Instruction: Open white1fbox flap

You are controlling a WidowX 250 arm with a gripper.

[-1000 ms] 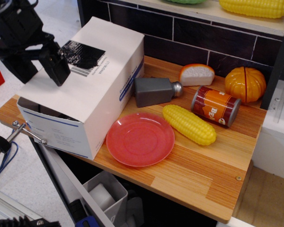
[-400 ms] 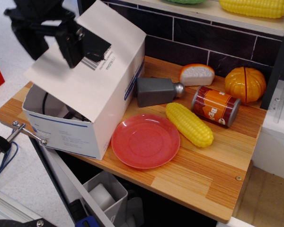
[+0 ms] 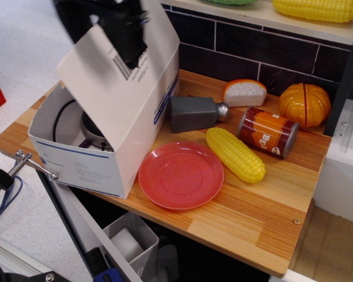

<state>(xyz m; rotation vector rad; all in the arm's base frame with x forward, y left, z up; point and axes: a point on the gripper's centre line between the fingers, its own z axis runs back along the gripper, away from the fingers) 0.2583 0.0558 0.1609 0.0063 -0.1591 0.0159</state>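
The large white carton [image 3: 82, 167] with blue printed lines stands at the left end of the wooden counter. Its broad white flap [image 3: 115, 100] is raised steeply, hinged along the right side, and the box mouth shows dark cables inside. My black gripper [image 3: 126, 35] is at the top of the frame, against the upper part of the flap by the barcode. It is blurred, and I cannot tell how its fingers stand.
A red plate [image 3: 181, 174] lies right of the carton. A grey shaker [image 3: 195, 113] lies on its side behind the plate. A toy corn cob [image 3: 235, 154], a can [image 3: 268, 131], a bread piece [image 3: 244, 92] and a pumpkin [image 3: 305, 104] lie further right. A dark tiled wall runs behind.
The flap has swung up from nearly flat to steeply raised. My gripper has moved up and to the right with it. The carton shifted slightly right and pushed the plate.
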